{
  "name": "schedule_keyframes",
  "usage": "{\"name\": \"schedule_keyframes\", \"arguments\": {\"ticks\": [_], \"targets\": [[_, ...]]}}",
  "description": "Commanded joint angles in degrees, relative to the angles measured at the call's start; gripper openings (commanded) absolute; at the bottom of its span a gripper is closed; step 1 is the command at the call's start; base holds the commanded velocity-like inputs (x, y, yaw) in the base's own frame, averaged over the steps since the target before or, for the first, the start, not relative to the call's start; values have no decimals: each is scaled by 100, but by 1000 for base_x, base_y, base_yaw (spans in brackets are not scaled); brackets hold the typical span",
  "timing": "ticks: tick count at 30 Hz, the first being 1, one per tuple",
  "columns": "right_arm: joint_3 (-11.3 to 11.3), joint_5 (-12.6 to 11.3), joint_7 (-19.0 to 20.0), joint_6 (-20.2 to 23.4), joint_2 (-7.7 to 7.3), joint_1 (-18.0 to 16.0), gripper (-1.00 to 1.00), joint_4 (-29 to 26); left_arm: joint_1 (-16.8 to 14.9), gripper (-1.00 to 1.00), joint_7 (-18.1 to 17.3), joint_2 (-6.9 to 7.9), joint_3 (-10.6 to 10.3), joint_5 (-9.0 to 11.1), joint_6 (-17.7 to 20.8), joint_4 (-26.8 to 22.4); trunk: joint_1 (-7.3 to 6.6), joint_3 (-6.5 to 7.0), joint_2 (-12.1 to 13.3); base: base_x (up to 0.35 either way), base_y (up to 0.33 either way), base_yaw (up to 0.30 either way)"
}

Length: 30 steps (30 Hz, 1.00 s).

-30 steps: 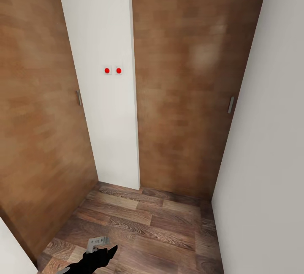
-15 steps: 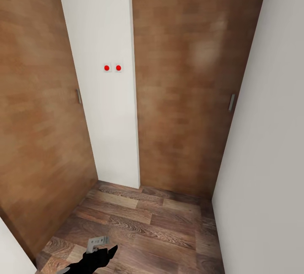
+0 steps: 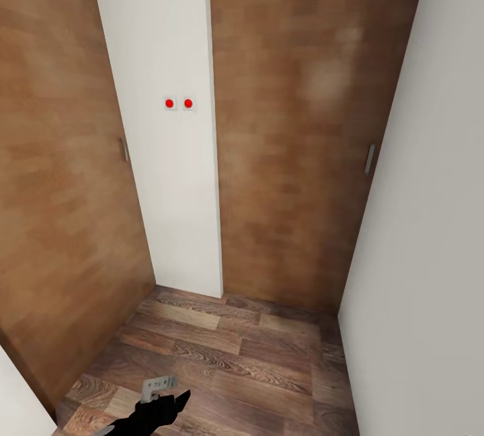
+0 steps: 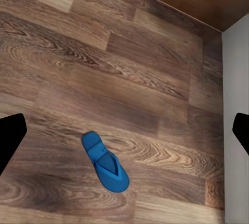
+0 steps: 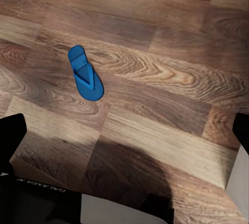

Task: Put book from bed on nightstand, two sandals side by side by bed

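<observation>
Facing a dead-end corner: two brown wood doors (image 3: 296,154) with a white wall strip (image 3: 168,174) between them, plain white wall (image 3: 430,254) on the right, plank floor (image 3: 235,355) below. Two red dots (image 3: 179,103) sit on the strip, purpose unclear. Each door has a small metal handle (image 3: 368,159).

Task status, judged from this: nothing looks done. One blue sandal (image 4: 105,162) lies flat on the floor, alone, seen from both wrist cams (image 5: 85,72). Nothing else beside it, so the pair isn't set. Robot seems to be in transit or searching, not manipulating.

Left end effector (image 4: 124,136): fingers spread wide apart, tips at the frame edges, nothing between them, sandal on the floor well below. Right end effector (image 5: 124,130): same, fingers wide apart, empty, sandal on the floor beyond. A dark piece of the left arm (image 3: 158,409) with a grey bracket pokes in at the near edge of the head view.

Hard to tell:
- whether both wrist cams see the same sandal or one each; I can't say.
- where the sandal sits relative to the doors; it isn't in the head view.
- what's behind either door; both shut.
- dark shadow and robot body crop the near part of the right wrist view.
</observation>
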Motion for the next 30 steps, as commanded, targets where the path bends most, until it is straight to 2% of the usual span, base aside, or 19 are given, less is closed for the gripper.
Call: {"name": "schedule_keyframes", "arguments": {"ticks": [1,6,15,17,21,22,30], "targets": [[-17,-30,35,3,-3,-2,100,0,-2,100,-20,-15,13,60,61,-7,23,-24,-45,0,0,0],[-25,-40,35,2,-18,2,100,-19,1,100,-15,-94,5,56,66,27,132,-114,-245,0,0,0],[-31,-48,51,-148,-27,-1,100,-94,6,100,-23,-118,-10,24,61,569,330,-276,-606,0,0,0],[-51,-48,56,-234,-28,-1,100,-232,7,100,-23,-120,-13,20,60,605,374,-311,-687,0,0,0],[-61,-38,54,-260,-28,1,100,-866,7,100,-26,-121,-11,17,61,633,462,-383,-847,0,0,0],[-61,-32,48,-242,-24,3,100,-1384,7,100,-31,-121,-20,17,62,649,484,-401,-887,0,0,0],[-60,-24,42,-90,-2,0,100,-1546,7,100,-36,-121,-32,16,64,675,660,-545,-1208,0,0,0]]}}
